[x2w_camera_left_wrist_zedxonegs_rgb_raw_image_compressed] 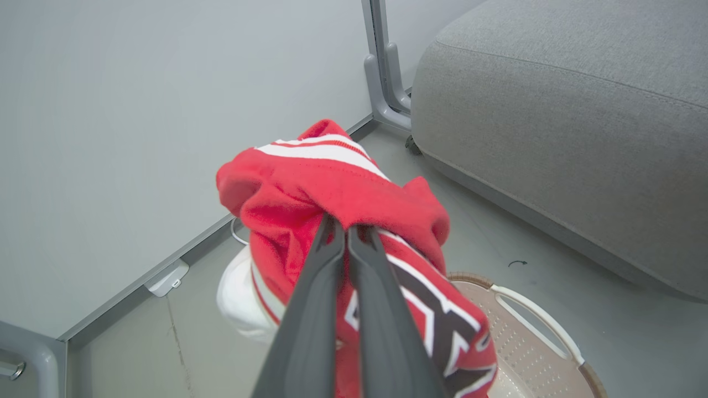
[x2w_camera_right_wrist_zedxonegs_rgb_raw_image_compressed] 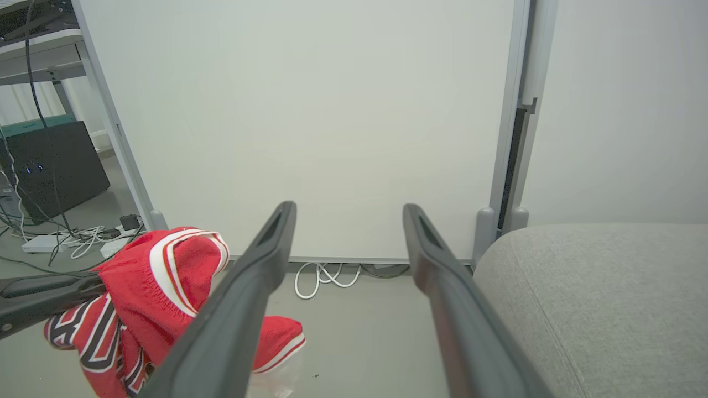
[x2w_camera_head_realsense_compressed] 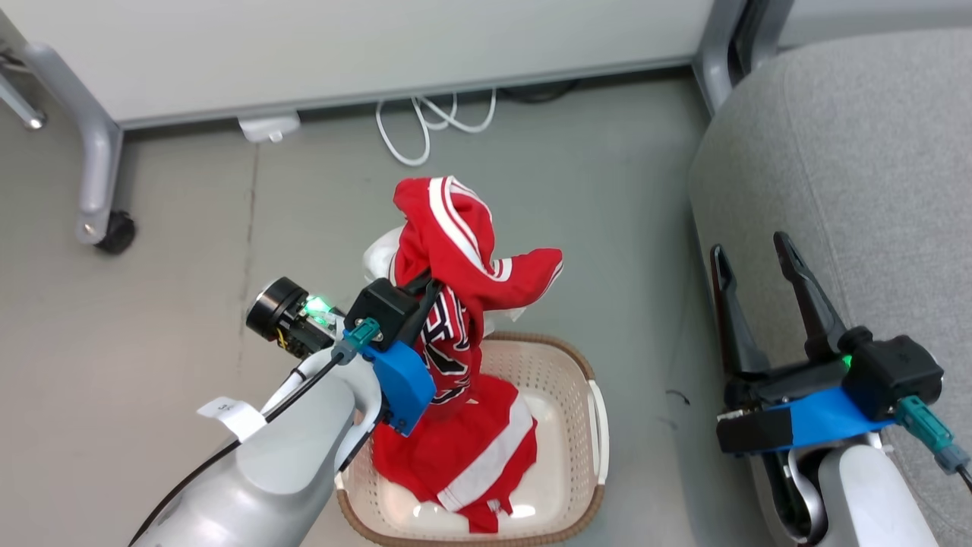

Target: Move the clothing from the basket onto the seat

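Observation:
My left gripper (x2w_camera_head_realsense_compressed: 430,289) is shut on a red jersey (x2w_camera_head_realsense_compressed: 456,251) with white stripes and black-and-white lettering, holding it up above the basket (x2w_camera_head_realsense_compressed: 581,380). In the left wrist view its fingertips (x2w_camera_left_wrist_zedxonegs_rgb_raw_image_compressed: 332,226) pinch a fold of that jersey (x2w_camera_left_wrist_zedxonegs_rgb_raw_image_compressed: 332,182). Some white fabric (x2w_camera_head_realsense_compressed: 377,257) hangs with it. A second red garment (x2w_camera_head_realsense_compressed: 471,448) with a white stripe lies in the cream perforated basket. The grey seat (x2w_camera_head_realsense_compressed: 850,152) stands to the right. Beside its edge my right gripper (x2w_camera_head_realsense_compressed: 750,249) is open with nothing in it, as the right wrist view (x2w_camera_right_wrist_zedxonegs_rgb_raw_image_compressed: 348,211) also shows.
A pale partition panel (x2w_camera_head_realsense_compressed: 342,45) on grey wheeled legs, one with a caster (x2w_camera_head_realsense_compressed: 115,232), stands behind the basket. A white cable (x2w_camera_head_realsense_compressed: 433,125) lies coiled on the floor at its foot. Open grey floor separates basket and seat. A black box (x2w_camera_right_wrist_zedxonegs_rgb_raw_image_compressed: 50,166) sits far left.

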Controlling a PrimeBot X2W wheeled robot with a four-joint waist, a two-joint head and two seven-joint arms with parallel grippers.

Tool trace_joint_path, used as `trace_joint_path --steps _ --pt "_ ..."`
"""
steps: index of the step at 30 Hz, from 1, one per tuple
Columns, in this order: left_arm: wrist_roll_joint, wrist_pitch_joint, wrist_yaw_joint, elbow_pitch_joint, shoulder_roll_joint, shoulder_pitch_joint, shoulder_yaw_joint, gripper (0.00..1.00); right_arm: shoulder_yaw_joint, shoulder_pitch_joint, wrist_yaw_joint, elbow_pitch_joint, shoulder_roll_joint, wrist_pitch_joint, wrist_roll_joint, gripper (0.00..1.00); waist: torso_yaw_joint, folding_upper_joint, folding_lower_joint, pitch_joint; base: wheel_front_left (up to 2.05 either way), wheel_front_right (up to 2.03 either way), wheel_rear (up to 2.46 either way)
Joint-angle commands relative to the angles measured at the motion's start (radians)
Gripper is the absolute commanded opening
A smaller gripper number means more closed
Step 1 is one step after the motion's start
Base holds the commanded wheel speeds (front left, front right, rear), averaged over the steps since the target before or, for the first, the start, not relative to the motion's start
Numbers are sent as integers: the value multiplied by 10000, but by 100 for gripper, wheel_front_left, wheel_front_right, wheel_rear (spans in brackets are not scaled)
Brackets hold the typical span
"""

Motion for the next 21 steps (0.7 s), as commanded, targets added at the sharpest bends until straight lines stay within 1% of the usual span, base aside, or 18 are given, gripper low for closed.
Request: trace_joint_path --steps 1,6,7,14,21 --pt "133 -50 38 -273 18 125 292 0 -19 256 5 38 -38 -37 52 100 117 -1 2 -379 0 0 0" --pt "385 -50 52 -1013 -1 299 1097 0 -16 488 5 54 -38 -38 117 100 186 -1 2 -784 0 0 0" --pt "385 -50 52 -1013 -1 299 1097 0 -16 488 5 54 -38 -38 117 100 186 -1 2 -784 0 0 0" --pt "789 -51 -58 -2002 -85 319 2016 0 29 758 5 44 -38 -38 220 100 239 -1 2 -1243 0 0 0" --pt "1000 -51 -260 -2717 -207 331 2510 0 52 987 5 15 -38 -38 265 100 247 -1 2 -1510 0 0 0"
